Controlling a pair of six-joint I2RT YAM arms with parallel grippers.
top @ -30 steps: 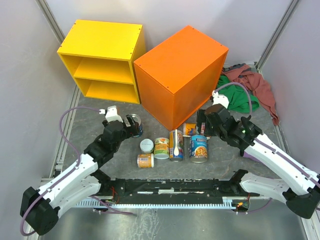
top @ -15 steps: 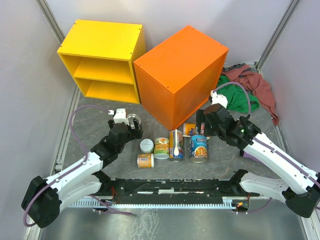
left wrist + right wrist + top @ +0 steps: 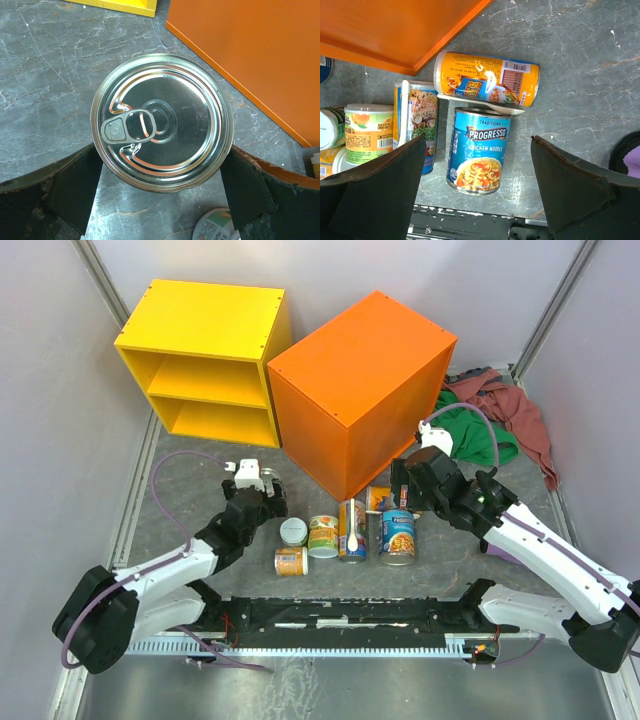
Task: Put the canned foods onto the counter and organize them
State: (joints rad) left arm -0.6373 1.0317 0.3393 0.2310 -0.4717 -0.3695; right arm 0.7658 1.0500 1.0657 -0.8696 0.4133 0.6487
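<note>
The orange counter [image 3: 360, 380] has nothing on its flat top. One tin with a silver pull-tab lid [image 3: 161, 120] stands upright on the floor by the counter's left corner. My left gripper [image 3: 267, 492] is open, its wide-spread fingers [image 3: 75, 187] flanking that tin's near side. Several more cans cluster in front of the counter. Among them are a blue Progresso can [image 3: 397, 535], a tall can [image 3: 352, 530] with a white spoon, and an orange-yellow can [image 3: 486, 79] lying on its side. My right gripper [image 3: 477, 142] hangs open above the Progresso can [image 3: 479, 150].
A yellow open-fronted shelf unit [image 3: 205, 360] stands left of the counter. Green and red cloths [image 3: 490, 420] are piled at the right wall. A second white spoon [image 3: 495, 106] lies under the tipped can. Short cans [image 3: 291, 561] sit near the front rail [image 3: 340, 615].
My left gripper has shifted right and forward at the silver-topped tin and its jaws have stayed wide open. The right gripper has stayed in place over the cluster.
</note>
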